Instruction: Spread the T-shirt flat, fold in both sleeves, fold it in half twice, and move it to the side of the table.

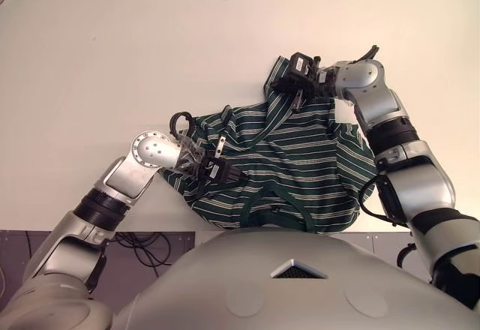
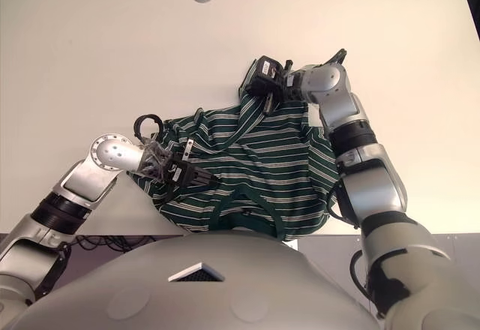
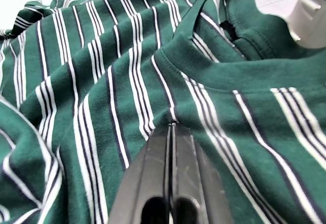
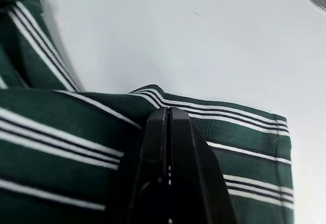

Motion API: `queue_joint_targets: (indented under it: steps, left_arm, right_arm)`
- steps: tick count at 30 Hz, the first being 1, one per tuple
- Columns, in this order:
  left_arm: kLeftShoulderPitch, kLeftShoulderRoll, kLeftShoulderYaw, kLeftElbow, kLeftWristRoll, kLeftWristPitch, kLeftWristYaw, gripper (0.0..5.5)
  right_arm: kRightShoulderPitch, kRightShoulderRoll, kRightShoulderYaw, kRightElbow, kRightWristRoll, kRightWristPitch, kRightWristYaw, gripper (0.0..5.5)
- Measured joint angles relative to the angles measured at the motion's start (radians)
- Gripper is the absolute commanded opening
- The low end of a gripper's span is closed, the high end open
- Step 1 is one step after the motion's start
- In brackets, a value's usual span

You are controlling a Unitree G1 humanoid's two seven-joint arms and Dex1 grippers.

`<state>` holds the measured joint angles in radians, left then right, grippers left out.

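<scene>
Presently, shirt (image 1: 300, 172) rumpled on table (image 1: 112, 45), left gripper (image 3: 170, 127) and right gripper (image 4: 168, 112) each pinching its cloth; spreading unfinished, every fold and move aside outstanding.

1. The left arm (image 1: 112, 191) is showing silver shells, with a black ribbed band sitting between two of them.
2. A round silver cap (image 1: 152, 148) at its wrist is carrying small dark screws, and a black wrist cable (image 1: 178, 123) is looping beside it.
3. The left gripper (image 1: 238, 174) is showing black on a pale bracket. Its fingers (image 3: 142, 183) are looking flat, dark and scuffed.
4. The right arm (image 1: 409, 165) is wearing the same silver shells, with black bands breaking them up.
5. A black forearm cable (image 1: 373, 195) is looping off its side.
6. The right gripper (image 1: 294, 99) is showing a black boxy housing with a small white label. Its fingers (image 4: 153, 173) are looking glossy, black and tapered.
</scene>
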<state>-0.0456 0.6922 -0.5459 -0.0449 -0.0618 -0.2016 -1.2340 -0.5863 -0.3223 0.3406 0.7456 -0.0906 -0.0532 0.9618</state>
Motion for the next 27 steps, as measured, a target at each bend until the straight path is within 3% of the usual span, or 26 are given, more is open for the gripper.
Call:
queue_joint_targets:
  steps: [6, 15, 20, 27]
  left_arm:
    - [0.007, 0.012, 0.0, -0.005, -0.005, 0.0, 0.005, 0.0]
    - [0.035, 0.024, 0.004, -0.013, -0.036, 0.008, 0.016, 0.0]
    - [0.046, 0.033, 0.01, -0.018, -0.053, 0.011, 0.022, 0.0]
    - [0.049, 0.037, 0.011, -0.018, -0.078, 0.033, 0.019, 0.0]
  right_arm:
    - [-0.121, 0.085, -0.042, 0.237, -0.002, 0.017, -0.219, 0.03]
    - [-0.215, 0.063, -0.244, 0.443, 0.061, 0.13, -0.488, 0.03]
    - [-0.215, -0.01, -0.3, 0.471, 0.052, 0.122, -0.613, 0.03]
    - [-0.137, 0.001, -0.308, 0.296, 0.066, -0.115, -0.528, 0.03]
